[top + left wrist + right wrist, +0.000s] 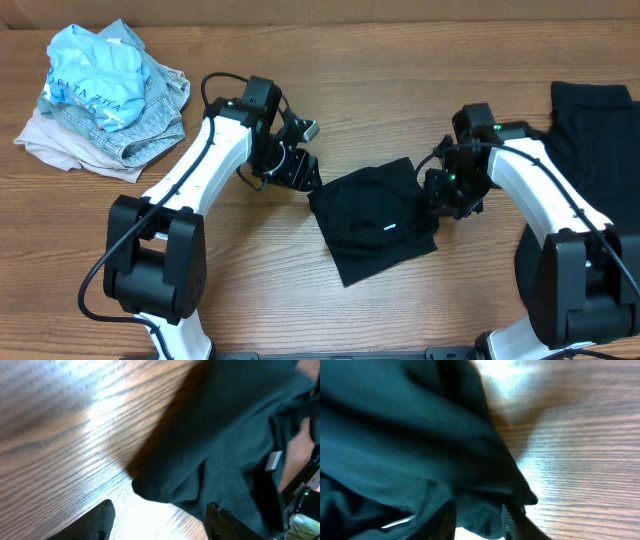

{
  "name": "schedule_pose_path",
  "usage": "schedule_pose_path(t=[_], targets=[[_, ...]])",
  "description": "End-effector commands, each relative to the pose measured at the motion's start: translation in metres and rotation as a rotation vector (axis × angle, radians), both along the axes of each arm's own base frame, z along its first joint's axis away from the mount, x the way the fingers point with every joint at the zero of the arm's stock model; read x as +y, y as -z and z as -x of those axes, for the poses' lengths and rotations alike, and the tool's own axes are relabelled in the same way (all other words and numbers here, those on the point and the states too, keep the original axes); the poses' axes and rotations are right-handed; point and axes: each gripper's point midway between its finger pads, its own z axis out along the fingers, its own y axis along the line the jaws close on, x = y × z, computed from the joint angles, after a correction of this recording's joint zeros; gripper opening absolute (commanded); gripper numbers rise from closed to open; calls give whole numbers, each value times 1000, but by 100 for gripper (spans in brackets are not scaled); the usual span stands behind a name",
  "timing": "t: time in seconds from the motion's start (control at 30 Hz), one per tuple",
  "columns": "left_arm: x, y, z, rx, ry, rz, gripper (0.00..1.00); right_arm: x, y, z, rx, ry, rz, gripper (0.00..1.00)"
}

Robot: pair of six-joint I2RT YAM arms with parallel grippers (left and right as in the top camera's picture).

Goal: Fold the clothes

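Note:
A black T-shirt [375, 215] lies folded into a rough square at the table's middle, its white label [390, 227] facing up. My left gripper [300, 175] is open and empty just off the shirt's left corner. In the left wrist view the gripper [160, 520] straddles bare wood, with the shirt's corner [200, 460] just ahead and one finger over the cloth. My right gripper [447, 195] is at the shirt's right edge. In the right wrist view its fingers [480, 520] are closing on a bunched fold of the shirt [395, 435].
A second black garment [590, 125] lies at the far right. A pile of light clothes, blue, denim and beige [105, 95], sits at the back left. Bare wooden table [400, 80] surrounds the shirt.

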Motion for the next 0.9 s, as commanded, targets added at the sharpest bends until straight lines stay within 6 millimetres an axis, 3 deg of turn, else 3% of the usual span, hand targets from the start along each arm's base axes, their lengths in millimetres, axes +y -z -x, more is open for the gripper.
schedule_pose_path(t=[0.0,0.03,0.23,0.4,0.67,0.7,0.73,0.77,0.8,0.87], targets=[[-9,-27,-13,-73,31,39,62,2,-2,1,-18,-1,-17,13],[-10,-31,-16,-83,32,40,62,2,-4,-1,-25,-1,-18,5],[-11,-37,-21,-105,31,45,63,1,-31,2,-20,-1,-11,4],[-10,-36,-22,-107,30,37,64,-44,-34,23,75,160,271,4],[-8,-34,-22,-109,27,20,64,-78,-37,27,76,262,479,5],[-8,-34,-22,-109,27,19,64,-81,-37,27,74,266,497,8],[-7,-34,-22,-108,27,18,64,-82,-37,27,74,264,500,20],[-7,-34,-22,-108,27,18,64,-82,-38,28,78,263,500,42],[-7,-34,-22,-108,27,18,64,-82,-38,29,83,256,499,50],[-6,-33,-23,-112,26,9,66,-80,-39,31,89,239,487,45]])
